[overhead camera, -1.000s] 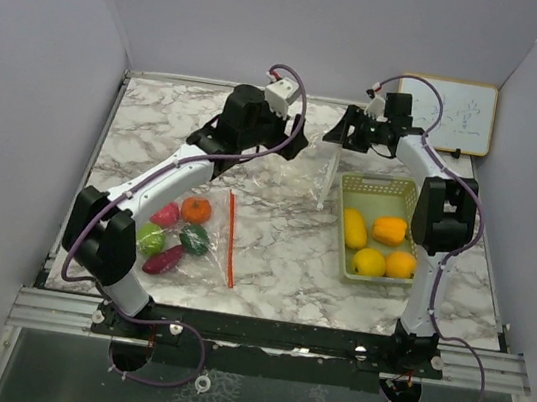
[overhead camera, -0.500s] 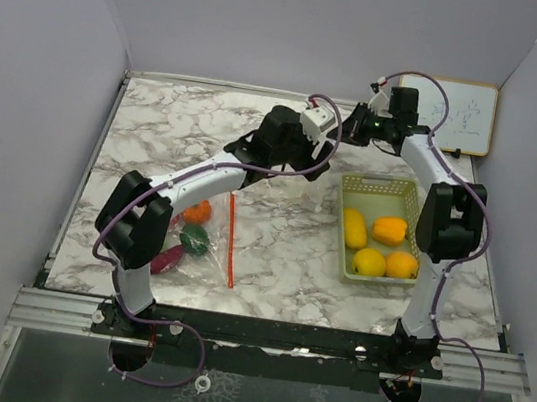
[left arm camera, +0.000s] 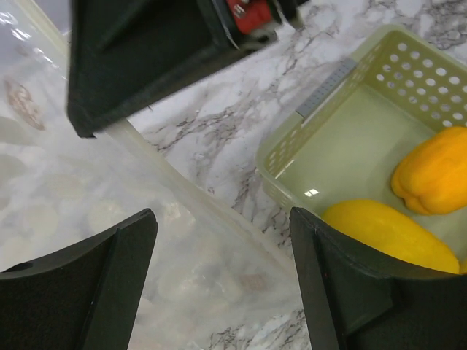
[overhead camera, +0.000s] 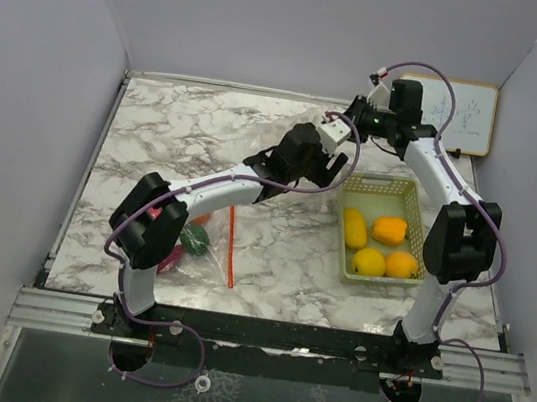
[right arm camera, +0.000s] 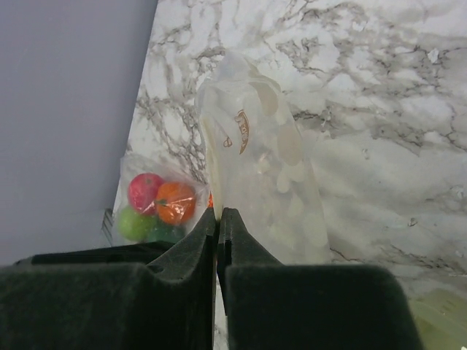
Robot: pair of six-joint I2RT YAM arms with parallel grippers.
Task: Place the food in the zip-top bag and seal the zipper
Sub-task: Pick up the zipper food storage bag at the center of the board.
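The clear zip-top bag [right arm camera: 255,160] is stretched across the marble, its red zipper strip [overhead camera: 230,241] lying on the table. My right gripper [right arm camera: 218,211] is shut on the thin edge of a second, empty clear bag at the back [overhead camera: 354,113]. Pink [right arm camera: 145,191], orange [right arm camera: 175,202] and green [right arm camera: 133,222] food sits inside the red-strip bag at the left. My left gripper [left arm camera: 222,219] is open, hovering over the empty bag's plastic [left arm camera: 182,240] beside the basket [left arm camera: 306,124], with nothing between its fingers. In the basket lie a long yellow piece [overhead camera: 355,227], an orange pepper [overhead camera: 390,229] and two round ones [overhead camera: 368,263].
The pale green mesh basket [overhead camera: 382,183] stands at the right of the table. A small whiteboard [overhead camera: 458,116] leans against the back right wall. Grey walls close in the table on the left, back and right.
My left arm has swung right to just beside the basket. My right gripper has closed on the empty bag's edge.
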